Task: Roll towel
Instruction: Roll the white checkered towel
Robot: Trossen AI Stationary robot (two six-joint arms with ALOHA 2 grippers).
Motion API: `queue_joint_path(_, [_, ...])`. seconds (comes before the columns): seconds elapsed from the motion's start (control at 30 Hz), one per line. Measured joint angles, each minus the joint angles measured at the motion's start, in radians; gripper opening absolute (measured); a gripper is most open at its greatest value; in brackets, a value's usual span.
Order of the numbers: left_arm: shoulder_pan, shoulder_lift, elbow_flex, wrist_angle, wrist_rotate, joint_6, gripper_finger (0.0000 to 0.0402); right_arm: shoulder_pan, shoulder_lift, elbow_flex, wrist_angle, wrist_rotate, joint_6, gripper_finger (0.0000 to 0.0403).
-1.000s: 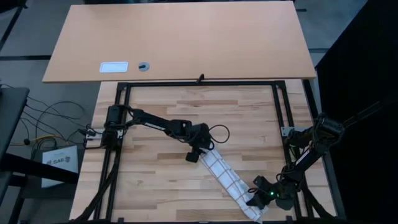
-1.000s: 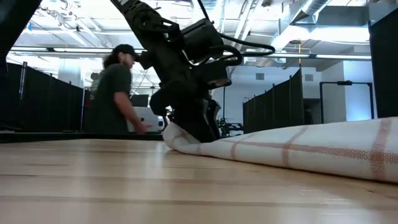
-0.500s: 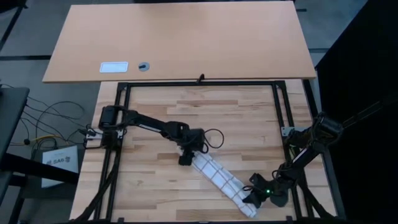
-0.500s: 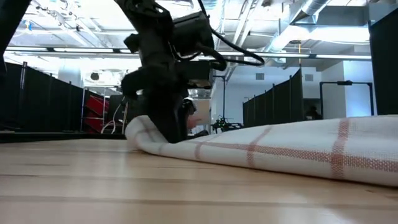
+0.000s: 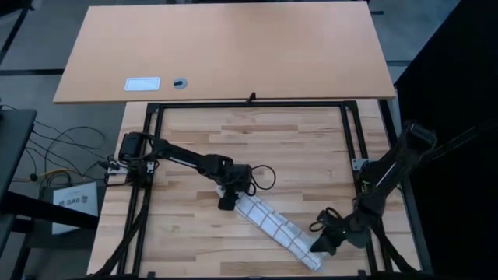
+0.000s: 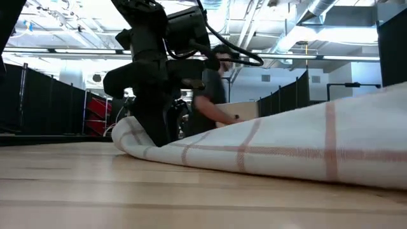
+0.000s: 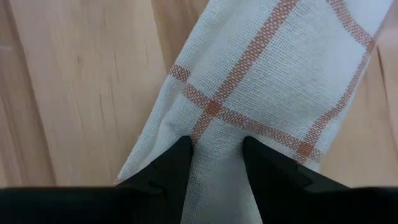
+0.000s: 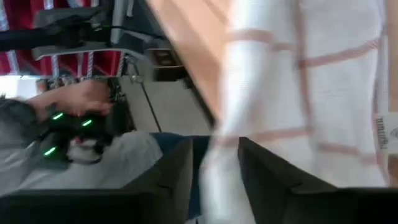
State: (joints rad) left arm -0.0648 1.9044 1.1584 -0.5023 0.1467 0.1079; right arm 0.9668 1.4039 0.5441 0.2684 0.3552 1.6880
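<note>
Towel [image 5: 274, 229] is a long narrow band lying diagonally on the butcher-block counter [image 5: 303, 159], white with thin reddish grid lines. It is stretched between the two tools: one end toward the counter's middle, the other at the near right corner.

Left tool [image 5: 229, 199] sits at the towel's inner end. Wrist view: left tool [image 7: 216, 152] has both dark fingers [image 7: 171, 165] clamped on a pinch of cloth, and the towel [image 7: 267, 81] fans out past them onto the wood. Low view: towel [image 6: 267, 149] edge curls up off the counter [image 6: 127, 191] right where the left tool [image 6: 156, 130] bears down on it, and the band rises toward the camera side.

Right tool [image 5: 320, 244] is at the towel's outer end, at the counter's near right corner, arm folded along the right frame rail. Wrist view: right tool [image 8: 214, 165] fingers [image 8: 177, 174] straddle the bunched towel [image 8: 298, 81] end, opening; picture is motion-blurred.

Beyond the towel: a plain tan desk [image 5: 226, 47] butts against the counter's far edge, carrying a white label [image 5: 142, 83] and a small round disc [image 5: 180, 82]. Cables and a grey box [image 5: 74, 198] lie on the floor left of the counter. Low view shows an industrial hall with black partition screens [image 6: 44, 108], ceiling ducts, and a person [image 6: 213, 95] behind the left arm, leaning toward a tan surface.
</note>
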Motion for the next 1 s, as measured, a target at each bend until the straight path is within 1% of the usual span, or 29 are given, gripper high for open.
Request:
queue_joint_path(0.1, [0.008, 0.000, 0.000, -0.010, 0.006, 0.002, 0.0138, 0.019, -0.116, 0.067, -0.186, 0.035, -0.044, 0.0137])
queue_joint_path(0.17, [0.011, -0.001, -0.014, -0.007, 0.006, 0.003, 0.0138, 0.013, -0.151, 0.141, -0.356, 0.040, -0.065, 0.0143])
queue_joint_path(0.2, [0.011, -0.002, -0.024, -0.002, 0.006, 0.003, 0.0138, 0.002, -0.148, 0.181, -0.406, 0.040, -0.098, 0.0143])
queue_joint_path(0.27, [0.012, -0.003, -0.037, 0.005, 0.006, 0.008, 0.0138, -0.036, -0.111, 0.267, -0.424, 0.039, -0.193, 0.0140])
queue_joint_path(0.33, [0.012, -0.003, -0.047, 0.010, 0.005, 0.012, 0.0138, -0.086, -0.041, 0.343, -0.388, 0.016, -0.299, 0.0135])
queue_joint_path(0.43, [0.012, -0.003, -0.048, 0.013, 0.003, 0.011, 0.0138, -0.147, 0.092, 0.421, -0.387, -0.095, -0.364, 0.0128])
queue_joint_path(0.57, [0.014, -0.002, -0.045, 0.018, 0.002, 0.011, 0.0138, -0.165, 0.239, 0.448, -0.298, -0.224, -0.345, 0.0125])
queue_joint_path(0.6, [0.014, -0.003, -0.045, 0.019, 0.002, 0.014, 0.0138, -0.160, 0.266, 0.448, -0.282, -0.243, -0.331, 0.0125])
queue_joint_path(0.7, [0.014, -0.002, -0.045, 0.017, 0.000, 0.022, 0.0138, -0.135, 0.310, 0.448, -0.284, -0.249, -0.277, 0.0125])
queue_joint_path(0.77, [0.012, -0.002, -0.045, 0.017, 0.000, 0.024, 0.0138, -0.117, 0.326, 0.449, -0.334, -0.249, -0.243, 0.0125])
queue_joint_path(0.83, [0.012, -0.002, -0.045, 0.016, 0.001, 0.033, 0.0138, -0.100, 0.340, 0.448, -0.424, -0.249, -0.206, 0.0125])
queue_joint_path(0.9, [0.010, -0.002, -0.044, 0.015, 0.000, 0.039, 0.0138, -0.082, 0.340, 0.446, -0.505, -0.248, -0.184, 0.0125])
queue_joint_path(1.0, [0.006, -0.002, -0.043, 0.008, 0.001, 0.050, 0.0138, -0.050, 0.336, 0.448, -0.581, -0.245, -0.154, 0.0123])
